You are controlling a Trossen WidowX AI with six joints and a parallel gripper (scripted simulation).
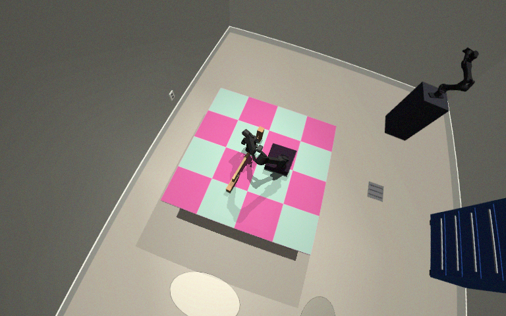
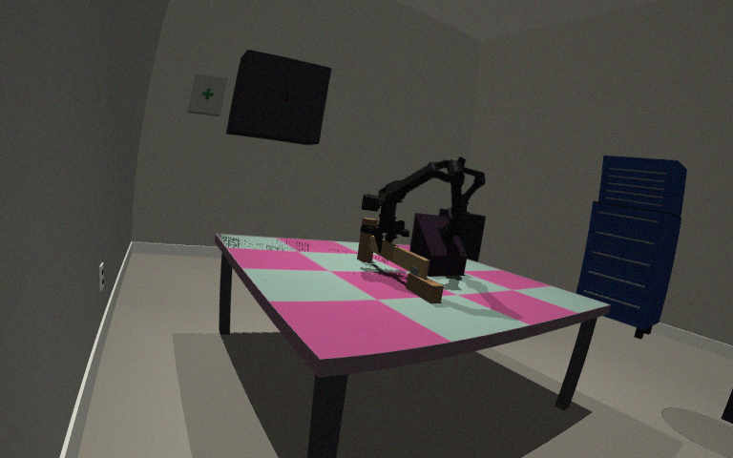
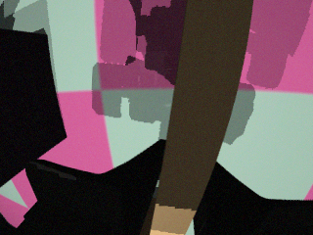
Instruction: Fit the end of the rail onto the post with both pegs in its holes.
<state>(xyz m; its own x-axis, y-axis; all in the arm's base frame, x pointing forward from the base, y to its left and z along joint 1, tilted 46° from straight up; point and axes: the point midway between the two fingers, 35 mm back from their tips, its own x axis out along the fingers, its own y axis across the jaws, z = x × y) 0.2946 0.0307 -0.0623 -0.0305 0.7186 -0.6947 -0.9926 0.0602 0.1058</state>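
The long wooden rail [image 1: 240,168] [image 2: 408,260] [image 3: 207,93] runs from the low footboard block [image 1: 228,189] [image 2: 426,289] toward the upright wooden post [image 1: 259,133] [image 2: 365,251]. Its far end sits at the bracket on the block. My gripper [image 1: 249,153] [image 2: 381,249] [image 3: 178,148] is shut on the rail near its post end, and holds that end above the table. In the exterior view the rail looks about level. The gripper and arm cover the rail's near end, so the pegs, the holes and any gap to the post cannot be made out.
The arm's dark base box [image 1: 280,158] [image 2: 437,242] stands beside the rail on the pink and mint chequered table [image 1: 306,230] [image 2: 356,334]. The arm arches from it over to the rail. A blue drawer cabinet [image 1: 466,245] [image 2: 626,248] and a second arm on a black pedestal [image 1: 416,111] stand away from the table.
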